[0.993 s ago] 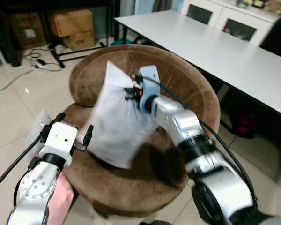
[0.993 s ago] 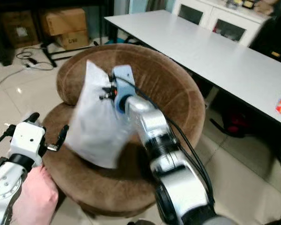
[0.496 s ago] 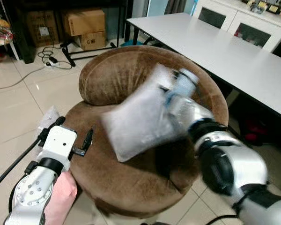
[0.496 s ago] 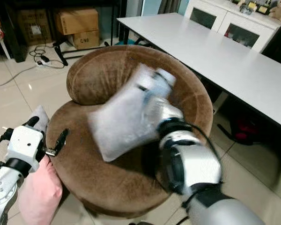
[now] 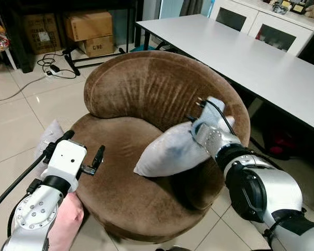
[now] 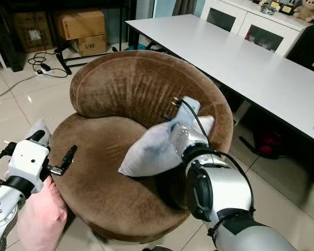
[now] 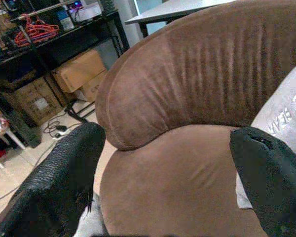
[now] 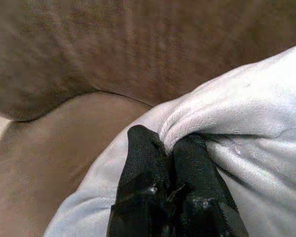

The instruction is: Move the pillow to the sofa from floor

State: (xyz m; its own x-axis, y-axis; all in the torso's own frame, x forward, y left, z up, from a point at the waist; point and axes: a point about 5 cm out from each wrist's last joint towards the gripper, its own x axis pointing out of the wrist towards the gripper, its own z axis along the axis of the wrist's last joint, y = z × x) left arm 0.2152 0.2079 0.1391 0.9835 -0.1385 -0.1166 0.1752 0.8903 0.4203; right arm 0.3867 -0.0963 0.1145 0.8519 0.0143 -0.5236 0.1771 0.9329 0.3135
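The left gripper (image 5: 82,157) is hovering with fingers spread by the front-left edge of the round brown velvet sofa (image 5: 120,193), above a pink cushion (image 5: 65,227) on the floor. The seat's left half is lying bare. The right gripper (image 8: 170,153) is pinching the pale grey pillow (image 5: 170,151), apparently resting against the backrest; a white table (image 5: 251,47) is standing behind.
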